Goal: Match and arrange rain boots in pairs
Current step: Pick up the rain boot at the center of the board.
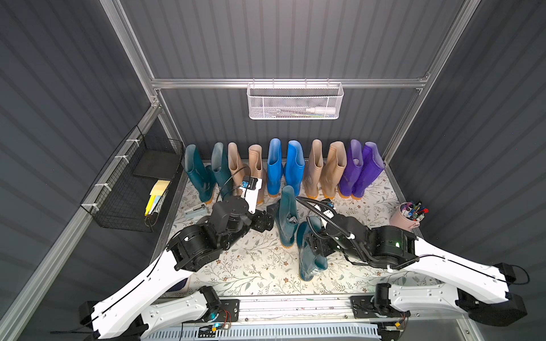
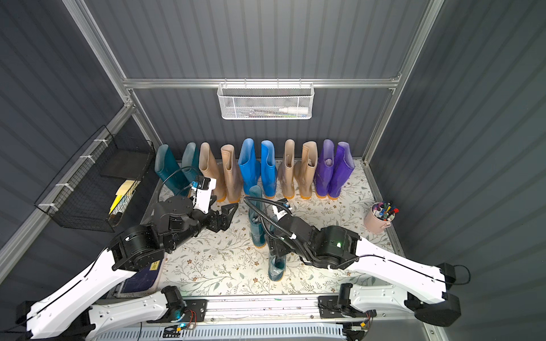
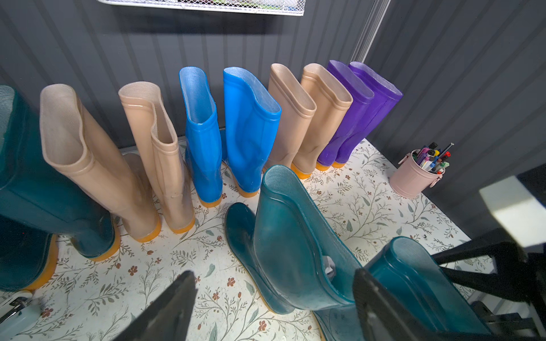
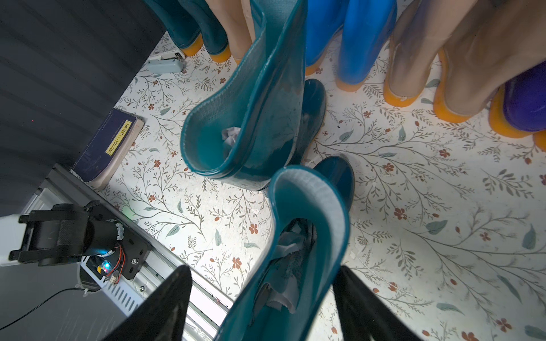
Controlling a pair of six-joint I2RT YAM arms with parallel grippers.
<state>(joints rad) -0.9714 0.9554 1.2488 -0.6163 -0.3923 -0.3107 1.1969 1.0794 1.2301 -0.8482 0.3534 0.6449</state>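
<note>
Right up against the lens, the right end effector (image 4: 263, 268) has its black fingers (image 4: 165, 295) spread wide either side of a teal boot (image 4: 310, 206). Daylight shows between one finger and the rubber, so it's straddling, not squeezing.

That boot stands on the counter (image 4: 413, 206). Its mate (image 4: 251, 103) is upright just beyond the fingertips, and the row (image 1: 295, 168) of ten stands farther beyond, against the back wall.

To do this well, I'd say: close low enough on the shaft that the soft cuff doesn't fold, lift straight, then set it flush beside the mate, toes matching. Mind the swing, because the mate looks close enough to topple.

The left end effector (image 3: 274, 274) hangs released and empty, the mate just ahead of its fingertips.

Only the right wrist view shows crumpled paper stuffed in both teal boots, and a book (image 4: 109, 147) off to the fingers' side. Only the top views lay out the whole row: teal, beige, blue, beige, purple, already paired. There, though, the right fingers are mostly lost against boot and arm.
</note>
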